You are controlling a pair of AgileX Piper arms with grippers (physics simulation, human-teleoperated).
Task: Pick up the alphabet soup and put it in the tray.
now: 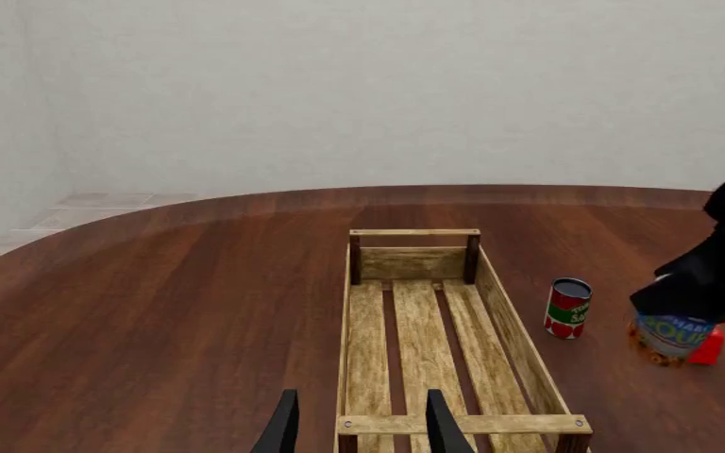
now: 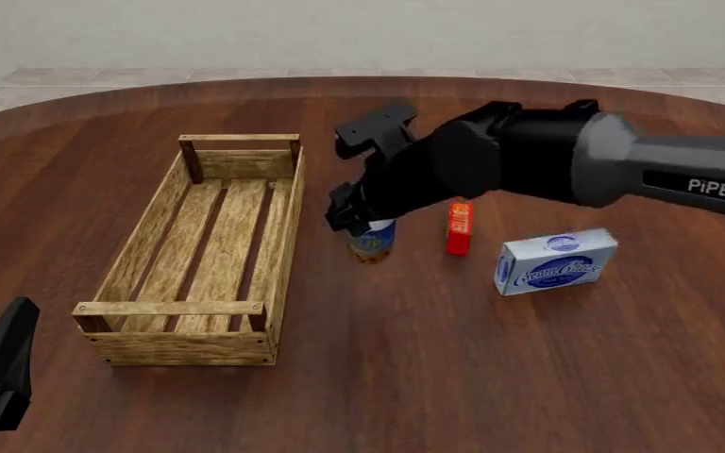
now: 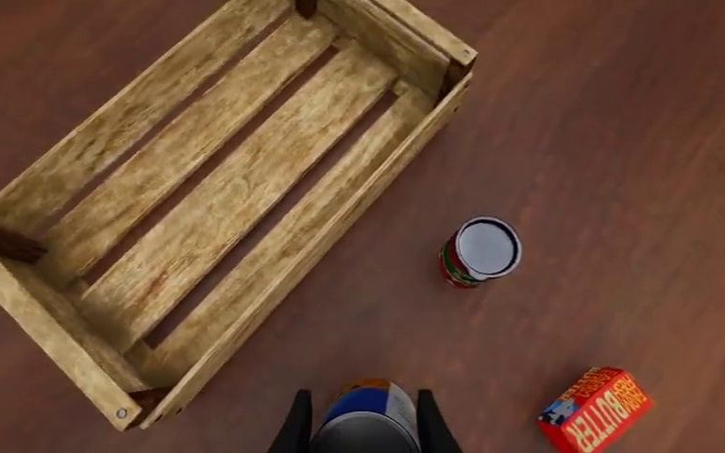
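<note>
Dark wood table point(image 2: 463, 377), rounded far edge, pale wall behind. Left gripper point(image 1: 360, 427) sits low at the near left, fingers parted, holding nothing, just left of the tray's point(image 2: 280, 245) near end. Right gripper point(image 3: 360, 427) is closed around the soup point(image 2: 372, 240) from above, can between its fingers, just right of the tray's long rail. Soup: blue label, orange lower band, seems tilted. Beyond: small red-green can point(image 3: 479, 252), red box point(image 2: 460, 227), blue-white box point(image 2: 555, 261).

cans 2: alphabet soup point(image 2: 373, 241), small red-green can point(image 3: 479, 252) | tray point(image 2: 148, 222) 1 | boxes 2: red box point(image 2: 460, 227), blue-white box point(image 2: 555, 261)
</note>
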